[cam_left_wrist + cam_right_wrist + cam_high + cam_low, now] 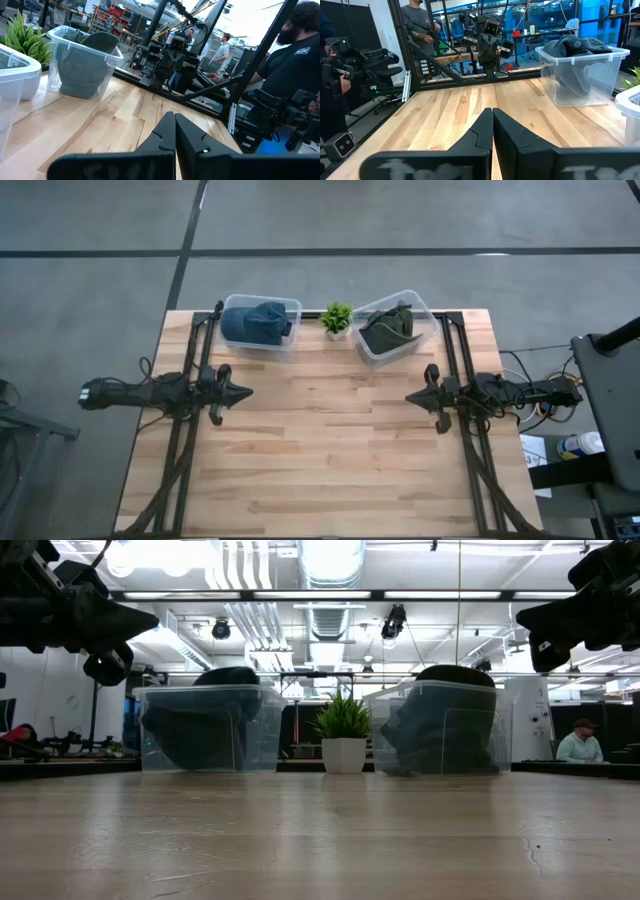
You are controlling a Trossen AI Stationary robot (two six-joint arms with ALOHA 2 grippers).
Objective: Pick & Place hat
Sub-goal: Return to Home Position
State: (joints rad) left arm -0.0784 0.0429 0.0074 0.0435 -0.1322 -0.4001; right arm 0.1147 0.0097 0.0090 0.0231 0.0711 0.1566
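Both arms hang over the table (330, 450), well apart from each other and from the bins. The left gripper (240, 391) is closed and holds nothing, its two fingers touching. The right gripper (412, 396) is the same. The blue caps (255, 323) lie in the left transparent bin (297, 320) at the far edge of the table. Darker caps (385, 332) fill the right bin (428, 315), and a small plant (336, 318) stands between the two bins.

I judge that little can go wrong now, because the placing looks finished. One risk is the pile itself: a cap on top could slide out if an arm swings wide and knocks a bin. Another risk is a person (295, 60) near the table, who could be met by a moving arm.

The high view gives the positions but not the heights. Only the low view shows that the caps rise above both rims. Only the wrist views show the fingers pressed together.
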